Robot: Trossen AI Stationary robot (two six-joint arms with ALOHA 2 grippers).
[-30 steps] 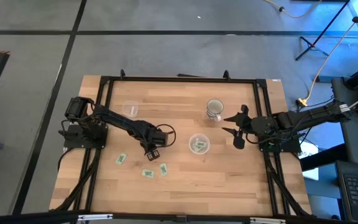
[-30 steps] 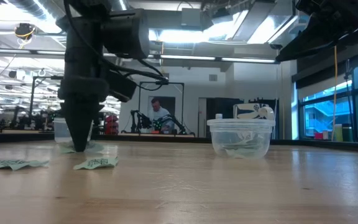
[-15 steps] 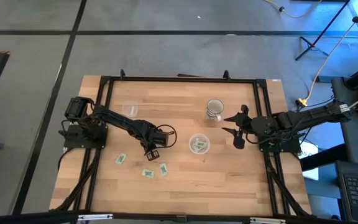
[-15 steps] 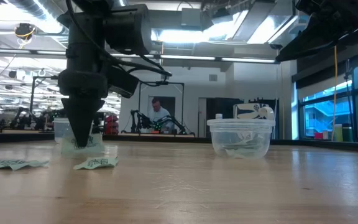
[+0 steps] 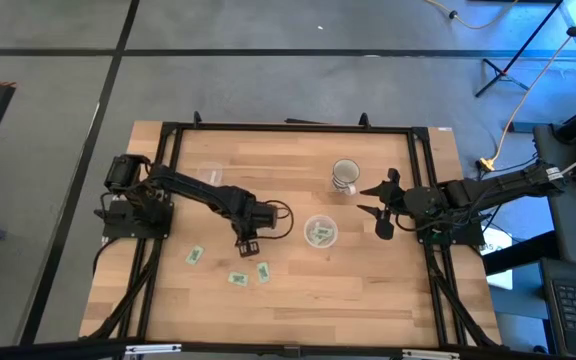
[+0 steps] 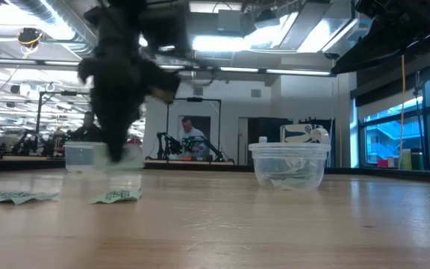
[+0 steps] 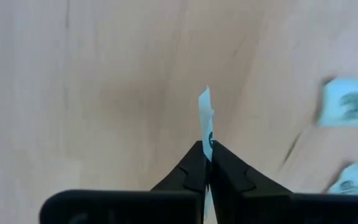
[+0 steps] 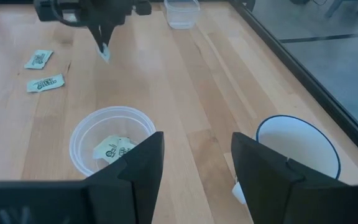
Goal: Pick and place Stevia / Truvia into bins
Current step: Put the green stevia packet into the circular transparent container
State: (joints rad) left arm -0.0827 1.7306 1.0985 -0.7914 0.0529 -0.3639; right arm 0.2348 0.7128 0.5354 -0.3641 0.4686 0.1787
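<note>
My left gripper (image 5: 248,241) (image 7: 206,151) hovers over the table's middle, left of a clear cup (image 5: 320,231) (image 8: 112,142) that has sachets inside, and is shut on one pale green sachet (image 7: 205,114). The right wrist view shows that sachet (image 8: 105,51) hanging above the wood. Three more sachets (image 5: 195,256) (image 5: 238,278) (image 5: 263,270) lie flat on the table near the left gripper. A second clear cup (image 5: 211,176) (image 6: 80,155) stands farther back on the left. My right gripper (image 5: 381,211) (image 8: 194,168) waits open to the right of the filled cup. My left gripper pinches the sachet between its two fingertips (image 7: 194,163), coming from above and pointing down. The sachet's lower part (image 7: 206,134) sticks out below the tips, edge-on to the wrist camera. It is lifted clear of the table and hangs roughly upright.
A white mug (image 5: 345,176) (image 8: 297,149) stands behind and to the right of the filled cup, close to my right gripper. Black frame rails (image 5: 168,170) run along the table's edges. Bare wood (image 5: 348,290) lies along the near side.
My left gripper has risen from the table with the sachet shut between its fingers and drifted slightly toward the filled cup. The sachet, flat on the wood a second ago, now hangs clear of it. The gripper shows blurred in the low view.
</note>
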